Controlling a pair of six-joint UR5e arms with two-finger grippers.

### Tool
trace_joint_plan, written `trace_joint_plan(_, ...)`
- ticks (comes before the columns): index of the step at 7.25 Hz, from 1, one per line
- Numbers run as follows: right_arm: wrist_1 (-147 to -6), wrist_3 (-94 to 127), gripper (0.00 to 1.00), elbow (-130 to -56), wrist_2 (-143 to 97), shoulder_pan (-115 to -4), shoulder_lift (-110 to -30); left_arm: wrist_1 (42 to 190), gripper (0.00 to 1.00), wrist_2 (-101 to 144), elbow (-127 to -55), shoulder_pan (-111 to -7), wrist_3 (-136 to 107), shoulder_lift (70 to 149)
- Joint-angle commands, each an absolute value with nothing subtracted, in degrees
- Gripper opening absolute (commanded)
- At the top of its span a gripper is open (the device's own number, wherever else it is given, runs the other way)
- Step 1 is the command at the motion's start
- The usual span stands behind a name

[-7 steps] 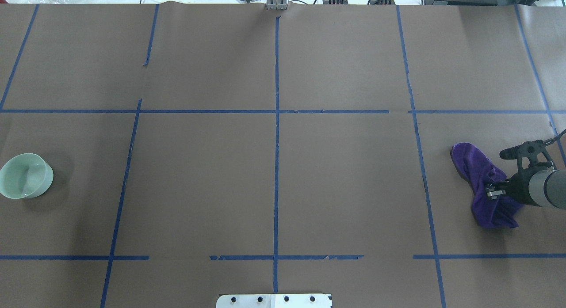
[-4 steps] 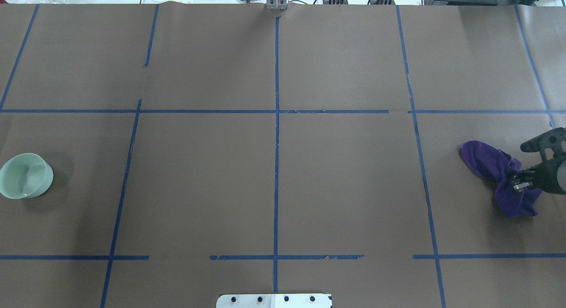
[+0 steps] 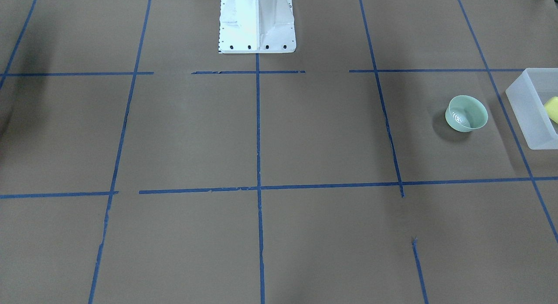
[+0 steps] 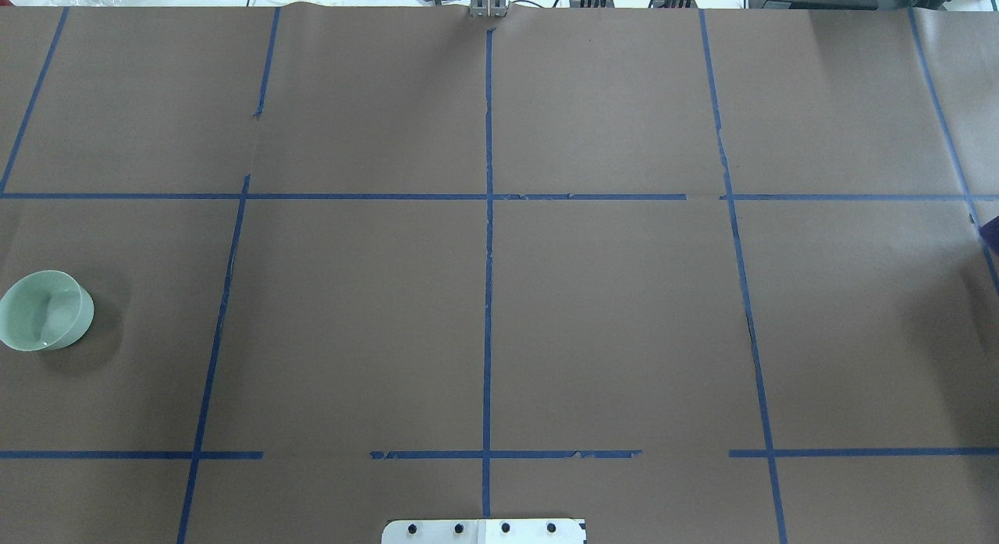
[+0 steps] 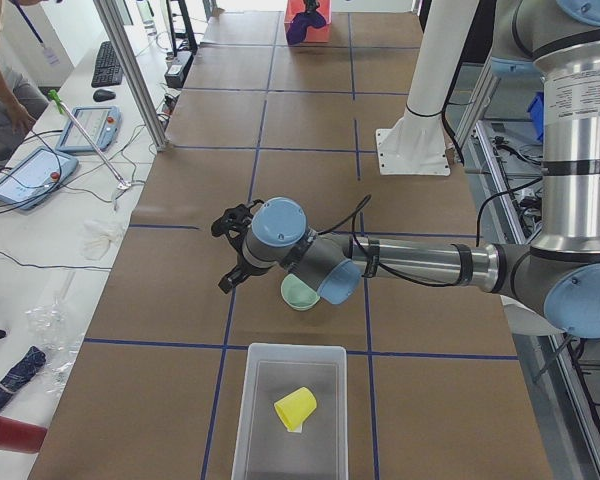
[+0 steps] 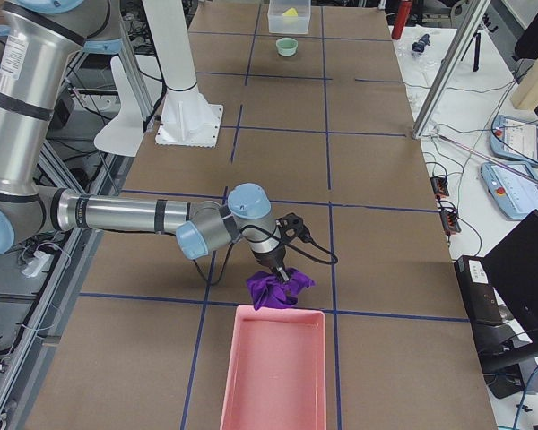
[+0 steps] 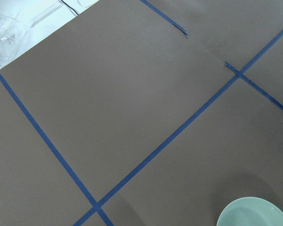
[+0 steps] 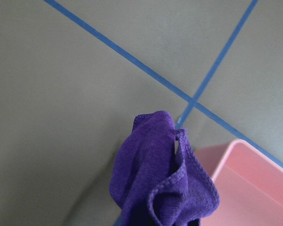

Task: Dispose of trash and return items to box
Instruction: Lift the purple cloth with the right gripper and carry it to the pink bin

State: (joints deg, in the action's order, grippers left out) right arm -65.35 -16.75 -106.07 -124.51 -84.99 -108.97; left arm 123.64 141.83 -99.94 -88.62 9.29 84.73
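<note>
Bowl (image 3: 466, 113), white mark inside, beside box (image 3: 526, 113) holding yellow cup (image 5: 295, 408)

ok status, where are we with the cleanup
Left gripper by mint bowl, right gripper at purple cloth beside pink tray; open or shut unclear on the left, right shut on the cloth. Yellow cup in box, bowl outside it. Nothing seen between bowl and box.

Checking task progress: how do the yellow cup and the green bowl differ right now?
The cup is yellow, the bowl mint green. The cup lies tipped inside the box; the bowl stands upright on the table, outside it. The bowl has a white mark inside; the cup looks plain. Both are small open vessels.
</note>
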Motion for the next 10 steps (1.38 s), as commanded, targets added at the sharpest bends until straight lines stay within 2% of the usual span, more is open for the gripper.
trace_joint_plan(1,-84.63,-43.91,0.00,-105.21,-125.96,-100.67,-103.48,123.75,1.00,140.28,-101.25,-88.16,4.41,86.04)
trace_joint_plan(2,-86.29,-48.47,0.73,-101.46,-125.86,-101.94,-103.62,123.75,1.00,140.27,-101.25,-87.89,3.00,86.91)
trace_joint_plan(3,-84.92,-46.34,1.00,-98.21,-126.82,-102.30,-103.45,123.75,1.00,140.27,-101.34,-87.19,1.94,87.10)
trace_joint_plan(5,-79.51,-17.65,1.00,-99.05,-137.56,-99.69,-103.53,124.71,1.00,136.88,-101.69,-85.36,-1.91,87.36)
trace_joint_plan(8,-59.28,12.42,1.00,-99.40,-138.52,-86.42,-104.15,139.84,1.00,122.41,-99.33,-69.32,-20.85,82.03)
trace_joint_plan(9,-57.50,17.00,1.00,-100.71,-138.43,-84.22,-104.15,152.28,1.00,120.69,-93.75,-65.34,-26.49,79.39)
trace_joint_plan(10,-57.48,22.18,1.00,-103.68,-134.77,-80.20,-104.24,161.19,0.93,120.06,-88.99,-63.30,-30.46,77.80)
